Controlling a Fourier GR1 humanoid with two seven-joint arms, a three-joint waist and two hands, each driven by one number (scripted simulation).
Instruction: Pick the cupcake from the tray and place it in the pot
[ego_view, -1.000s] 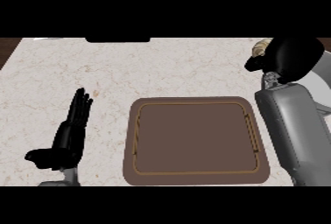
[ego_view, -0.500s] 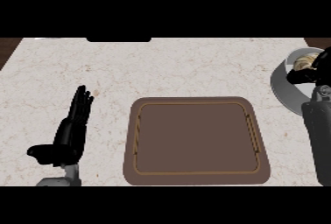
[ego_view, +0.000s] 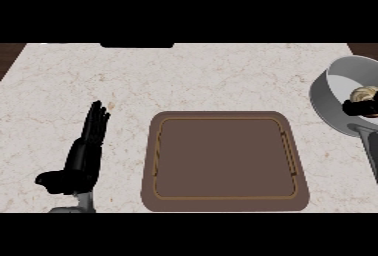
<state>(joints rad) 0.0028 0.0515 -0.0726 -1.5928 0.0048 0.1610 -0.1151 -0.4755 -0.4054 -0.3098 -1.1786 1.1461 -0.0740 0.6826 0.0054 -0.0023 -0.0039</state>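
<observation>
Right hand (ego_view: 360, 107) shows only as a dark bit at the view's right edge, over the pot (ego_view: 330, 95) w/ the cupcake (ego_view: 363, 93) inside it; I can't tell if it's let go. Left hand (ego_view: 83, 155) rests open on the counter (ego_view: 207, 75), left of the tray (ego_view: 221, 160), which has nothing on it. My call: let go only once the cupcake sits on the pot's floor, then lift straight up, no brushing the rim.
</observation>
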